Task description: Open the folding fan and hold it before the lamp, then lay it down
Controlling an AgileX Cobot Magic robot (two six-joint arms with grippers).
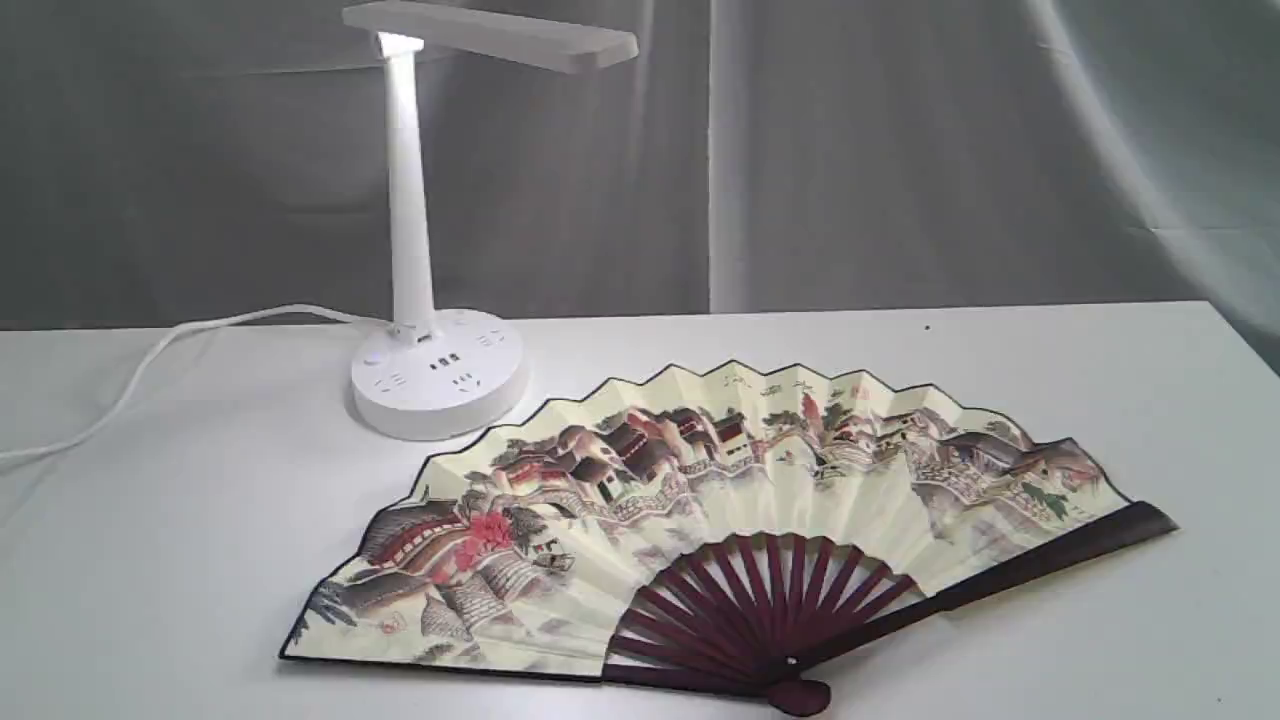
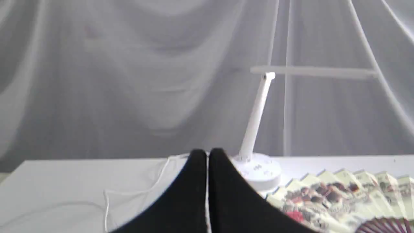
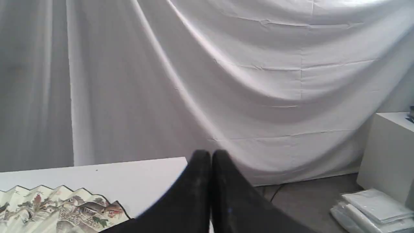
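A grey curtain [image 1: 900, 150] hangs behind the white table [image 1: 150, 560], and your wrist views show the left gripper [image 2: 207, 154] and the right gripper [image 3: 211, 155] each clenched on nothing, clear of the fan. Outward from them, the folding fan [image 1: 720, 480] lies spread flat, picture up, its long span across the table, its arc toward the lamp [image 1: 410, 230] and its pivot away from it. It looks already laid down, and neither arm seems clearly nearer, since each has one end of the span on its own side.

Grey draped cloth [image 1: 900, 150] hangs behind the white table [image 1: 150, 550].
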